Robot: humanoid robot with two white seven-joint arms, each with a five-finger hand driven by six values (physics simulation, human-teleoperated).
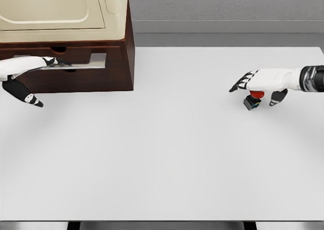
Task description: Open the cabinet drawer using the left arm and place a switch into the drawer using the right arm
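Cabinet [91, 63]: dark brown wood with a cream top, standing on the far left of the table, partly cut off by the left and top edges of the view.
Drawer [76, 63]: in the cabinet's front face, with a pale metal handle strip running across it; it sits flush or nearly so, and I cannot tell whether it is pulled out at all.
Left hand [38, 64]: comes in from the left edge, fingers stretched out flat along the drawer handle with their tips on or at it; the thumb hangs down apart, pointing to the near right. Whether the fingers actually hook the handle cannot be told.
Switch [253, 99]: small dark box with a red button, tilted, on the right side of the table, well apart from the cabinet.
Right hand [260, 83]: reaches in from the right edge, directly over the switch, fingers spread and pointing left, thumb down beside the switch; no closed grip shows.
Table [162, 159]: white, broad.
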